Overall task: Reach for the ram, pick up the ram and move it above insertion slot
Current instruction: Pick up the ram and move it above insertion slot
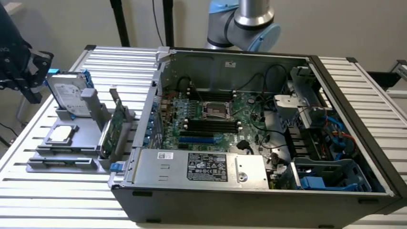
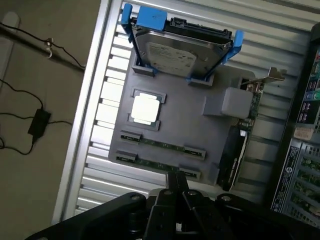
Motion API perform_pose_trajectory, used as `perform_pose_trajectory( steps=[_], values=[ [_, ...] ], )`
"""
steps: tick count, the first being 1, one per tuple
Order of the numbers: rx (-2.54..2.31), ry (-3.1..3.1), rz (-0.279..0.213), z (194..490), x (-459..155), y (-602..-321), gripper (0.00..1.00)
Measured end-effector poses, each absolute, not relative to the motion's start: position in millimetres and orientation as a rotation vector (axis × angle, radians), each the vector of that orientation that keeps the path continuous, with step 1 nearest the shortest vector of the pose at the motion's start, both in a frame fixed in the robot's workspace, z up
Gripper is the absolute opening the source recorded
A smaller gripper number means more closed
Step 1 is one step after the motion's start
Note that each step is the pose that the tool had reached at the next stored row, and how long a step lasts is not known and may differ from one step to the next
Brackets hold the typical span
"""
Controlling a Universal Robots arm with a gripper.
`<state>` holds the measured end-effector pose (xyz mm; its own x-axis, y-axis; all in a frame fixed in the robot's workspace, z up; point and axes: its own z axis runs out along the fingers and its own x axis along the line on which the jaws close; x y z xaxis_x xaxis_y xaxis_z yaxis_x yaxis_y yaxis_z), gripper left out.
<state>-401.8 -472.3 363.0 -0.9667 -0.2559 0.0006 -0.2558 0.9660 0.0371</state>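
Item: ram stick [image 2: 156,163] | seated in tray [image 2: 200,135] groove, likely to keep it steady for gripping | claw [image 2: 178,186] at tray edge nearest stick, pinched narrow, empty

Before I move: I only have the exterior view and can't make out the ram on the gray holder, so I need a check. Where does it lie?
Observer: In the wrist view the ram lies flat in clips at the edge of the gray holder, on the side opposite the hard drive.
Operator: Is it the only one there?
Observer: No, a second stick lies parallel beside it, toward the hard drive.
Operator: Has it been picked up?
Observer: No. The gripper hangs over the holder, its tip nearest the edge stick, and both sticks sit in their clips.
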Motion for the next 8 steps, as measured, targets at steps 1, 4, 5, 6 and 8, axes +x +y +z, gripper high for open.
perform_pose_trajectory(
  steps=[1,4,5,6,8],
  values=[
    [0.434,-3.105,-0.058,363.0,-401.8,-472.3,0.11],
    [0.517,-3.091,-0.057,363.0,-401.8,-472.3,0.11],
    [0.547,-3.086,-0.057,363.0,-401.8,-472.3,0.11],
    [0.575,-3.081,-0.057,363.0,-401.8,-472.3,0.11],
    [0.63,-3.069,-0.057,363.0,-401.8,-472.2,0.11]
  ],
)
